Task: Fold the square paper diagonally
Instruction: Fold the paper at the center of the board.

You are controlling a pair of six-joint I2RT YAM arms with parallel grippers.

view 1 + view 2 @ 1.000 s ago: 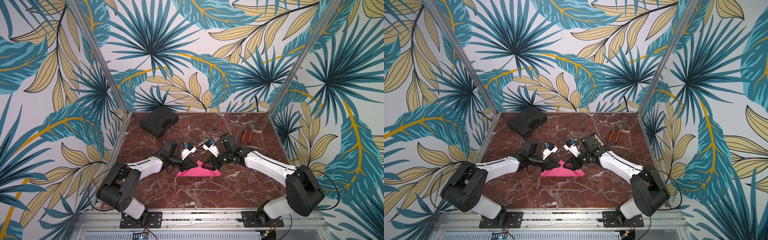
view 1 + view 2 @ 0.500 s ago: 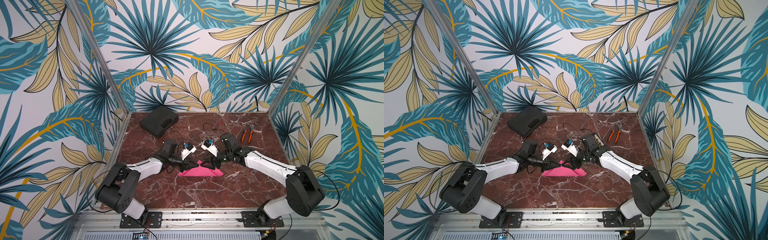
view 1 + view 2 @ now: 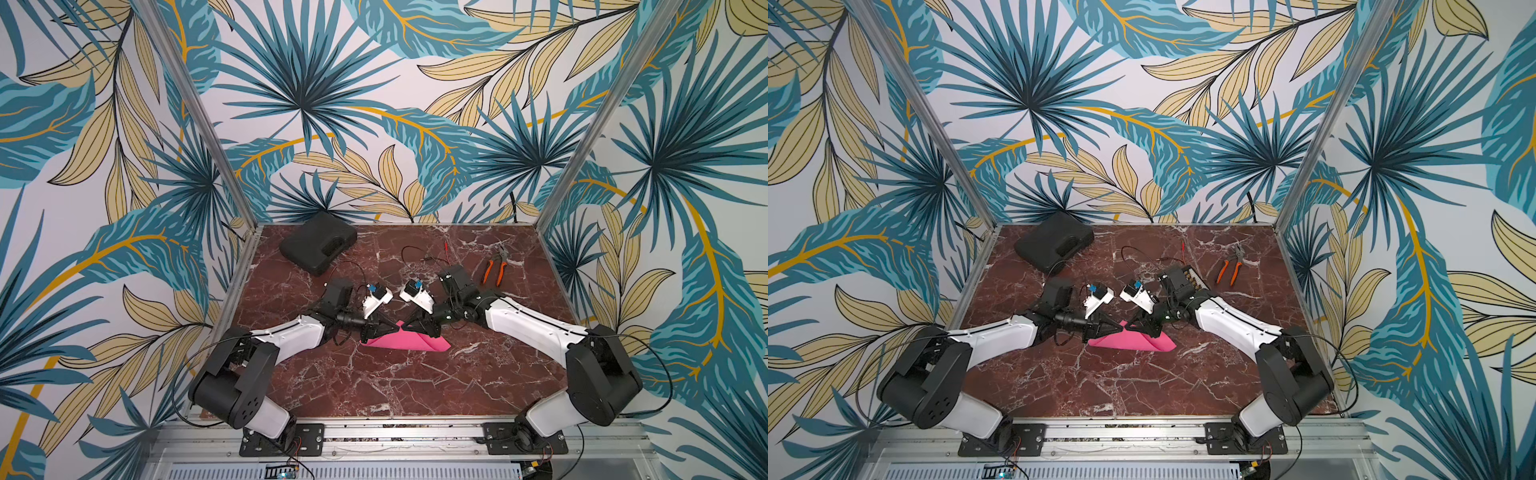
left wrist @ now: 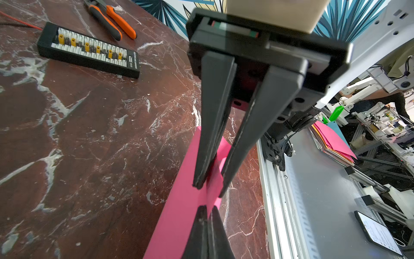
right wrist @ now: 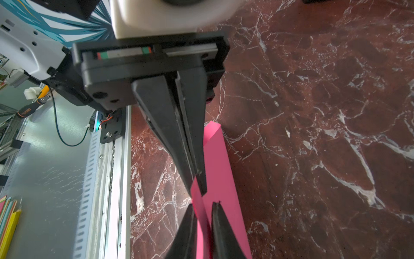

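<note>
- The square paper (image 3: 409, 343) lies in the middle of the marble table (image 3: 374, 386), between the two grippers. It is already doubled over on itself into a low, loose wedge, not a flat triangle.
- The left gripper (image 5: 198, 185) has its fingers pressed together on a raised flap of the sheet, and pink pokes out right at their tips.
- The right gripper (image 4: 208, 190) faces it tip to tip. Its fingers sit on either side of the same flap with a slim gap showing, so from here it doesn't look clamped.
- I'd say the fold is half done: the corner is brought over, but no crease is pressed down.
- Next, I reckon, the flap's corner needs setting on the opposite corner with the edges matched, and then the fold line needs flattening. Paper this thin will likely buckle or slide if the two grippers pull against each other.
- In both top views the black fingers cover the pinched corner, so I can't tell whether the corners meet.
- The wrist views cut the sheet off at the frame edge, and its lower layer is hidden.
</note>
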